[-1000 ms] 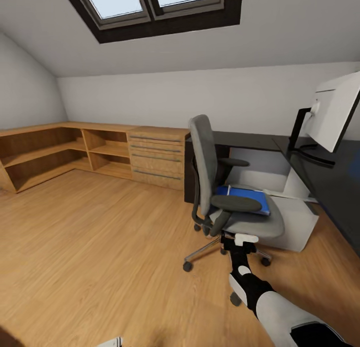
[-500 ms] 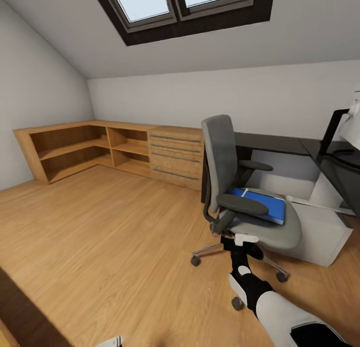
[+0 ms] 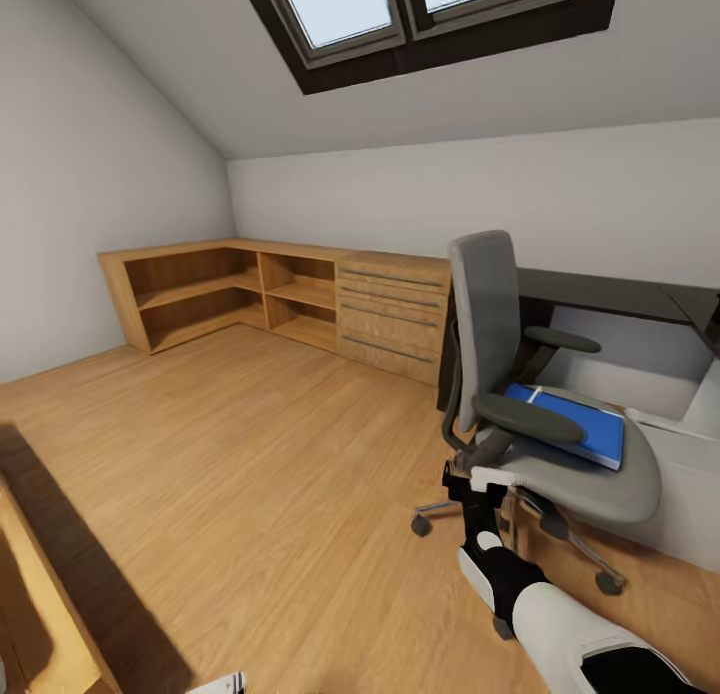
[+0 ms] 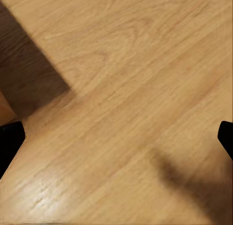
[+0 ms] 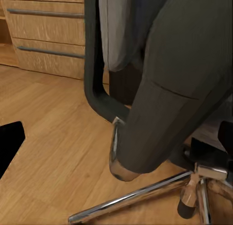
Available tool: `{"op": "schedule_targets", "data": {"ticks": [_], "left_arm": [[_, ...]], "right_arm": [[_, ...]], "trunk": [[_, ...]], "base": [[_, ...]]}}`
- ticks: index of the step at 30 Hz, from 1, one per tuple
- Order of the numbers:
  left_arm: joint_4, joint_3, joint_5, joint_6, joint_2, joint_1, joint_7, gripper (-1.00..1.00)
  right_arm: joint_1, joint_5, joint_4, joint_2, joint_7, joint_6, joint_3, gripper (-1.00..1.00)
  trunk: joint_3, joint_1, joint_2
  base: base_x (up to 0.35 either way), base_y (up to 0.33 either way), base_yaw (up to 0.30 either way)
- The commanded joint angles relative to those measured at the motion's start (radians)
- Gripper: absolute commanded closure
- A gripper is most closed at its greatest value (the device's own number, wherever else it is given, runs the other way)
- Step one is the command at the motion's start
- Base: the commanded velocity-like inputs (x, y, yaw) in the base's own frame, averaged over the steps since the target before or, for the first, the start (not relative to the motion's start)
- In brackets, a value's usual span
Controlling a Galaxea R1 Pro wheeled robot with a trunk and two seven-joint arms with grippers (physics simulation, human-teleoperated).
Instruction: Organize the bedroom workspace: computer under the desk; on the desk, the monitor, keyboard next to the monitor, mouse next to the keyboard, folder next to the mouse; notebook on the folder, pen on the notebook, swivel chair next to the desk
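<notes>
One blue folder point(image 3: 572, 426) lies on the seat of the grey chair point(image 3: 545, 414).
I see my right claw point(image 3: 484, 482) just under the chair's near armrest, fingers spread apart, holding nothing. My left claw's point(image 4: 116, 137) fingers are spread wide over the wooden floor point(image 4: 121, 89).

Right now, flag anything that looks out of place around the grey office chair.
The flat bright blue folder lies on the seat of the grey upholstered swivel chair rather than on the glossy black desk behind it. The chair stands upright. Nothing looks spilled or damaged.
</notes>
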Motion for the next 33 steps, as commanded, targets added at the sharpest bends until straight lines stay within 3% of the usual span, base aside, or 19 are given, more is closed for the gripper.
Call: {"op": "schedule_targets", "data": {"ticks": [1, 9, 33], "left_arm": [[0.001, 0.0, 0.008, -0.004, 0.0, -0.001, 0.001, -1.0], [0.001, 0.0, 0.008, -0.004, 0.0, -0.001, 0.001, -1.0], [0.002, 0.0, 0.008, -0.006, 0.0, -0.001, 0.0, -1.0]], "right_arm": [[-0.001, -0.004, 0.0, 0.0, -0.002, -0.002, 0.017, -1.0], [-0.001, -0.004, 0.0, -0.001, -0.002, -0.002, 0.015, -1.0], [-0.001, -0.004, 0.0, -0.002, -0.002, -0.003, 0.015, -1.0]], "trunk": [[-0.001, 0.0, 0.0], [-0.001, 0.0, 0.0], [-0.001, 0.0, 0.0]], "base": [[0.0, 0.0, 0.259], [0.0, 0.0, 0.176], [0.02, 0.0, 0.005]]}}
